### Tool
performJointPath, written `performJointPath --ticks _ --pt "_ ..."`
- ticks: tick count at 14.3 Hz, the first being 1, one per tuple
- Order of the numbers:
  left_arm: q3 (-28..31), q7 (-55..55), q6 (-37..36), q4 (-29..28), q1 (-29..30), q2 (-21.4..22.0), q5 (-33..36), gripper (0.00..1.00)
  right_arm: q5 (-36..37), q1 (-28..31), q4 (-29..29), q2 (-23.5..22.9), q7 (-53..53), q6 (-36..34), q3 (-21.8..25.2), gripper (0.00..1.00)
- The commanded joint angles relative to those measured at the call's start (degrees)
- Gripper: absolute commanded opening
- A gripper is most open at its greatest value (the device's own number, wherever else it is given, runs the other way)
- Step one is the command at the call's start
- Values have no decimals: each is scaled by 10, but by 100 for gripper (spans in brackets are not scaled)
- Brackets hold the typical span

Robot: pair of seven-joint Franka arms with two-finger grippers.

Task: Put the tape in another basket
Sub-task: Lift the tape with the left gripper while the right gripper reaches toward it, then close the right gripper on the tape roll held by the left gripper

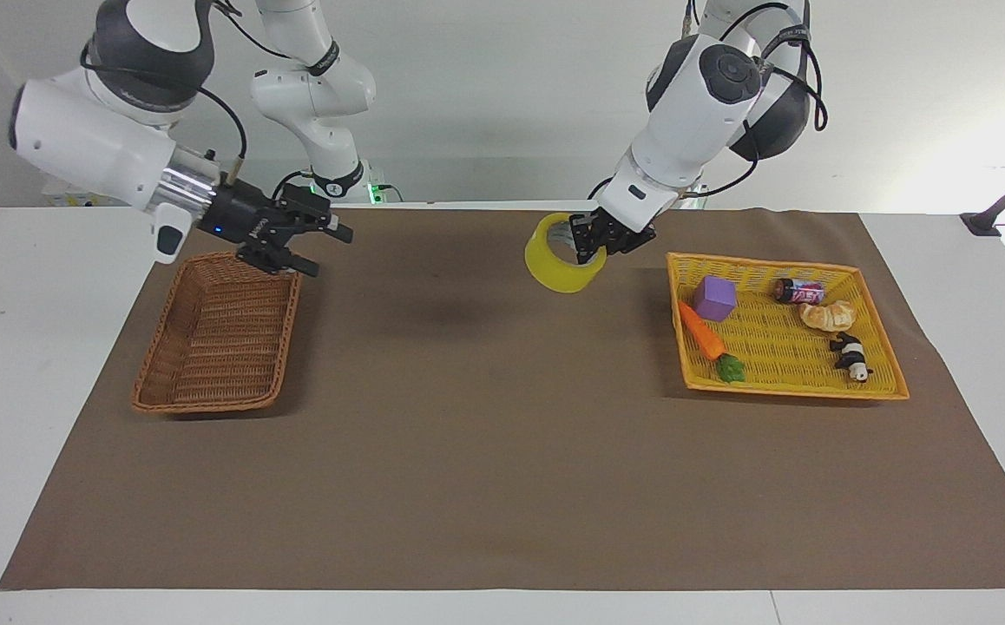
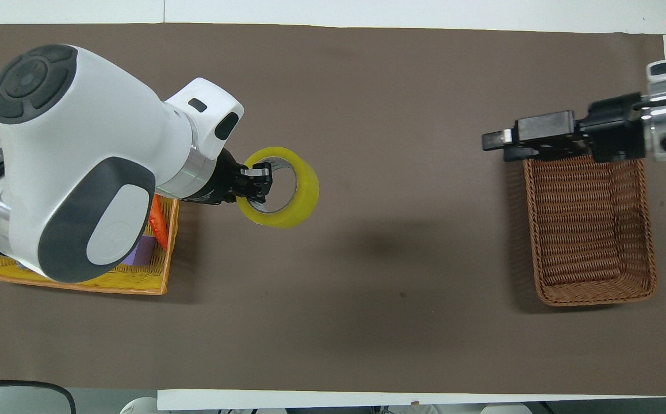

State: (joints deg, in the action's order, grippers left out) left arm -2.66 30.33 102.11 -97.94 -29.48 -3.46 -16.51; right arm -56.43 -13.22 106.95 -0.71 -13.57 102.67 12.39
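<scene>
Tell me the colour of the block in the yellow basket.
Purple; the block shows best in the facing view.

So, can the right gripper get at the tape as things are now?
Probably yes. The right gripper is open over the brown basket edge; bare mat lies between it and the tape, held up by the left gripper.

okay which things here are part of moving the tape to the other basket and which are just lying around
Job: tape, held up by the shut left gripper; brown basket; open right gripper over its edge.
Lying about: yellow basket with carrot, purple cube, can, croissant, panda.
</scene>
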Motion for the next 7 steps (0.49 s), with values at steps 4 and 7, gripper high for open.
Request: performJointPath --ticks 4,7 --pt "5 -6 4 -1 2 7 -12 0 -125 -154 62 -1 15 172 0 99" --pt "5 -7 -2 -1 3 8 -12 0 -202 -210 81 -3 21 231 0 100"
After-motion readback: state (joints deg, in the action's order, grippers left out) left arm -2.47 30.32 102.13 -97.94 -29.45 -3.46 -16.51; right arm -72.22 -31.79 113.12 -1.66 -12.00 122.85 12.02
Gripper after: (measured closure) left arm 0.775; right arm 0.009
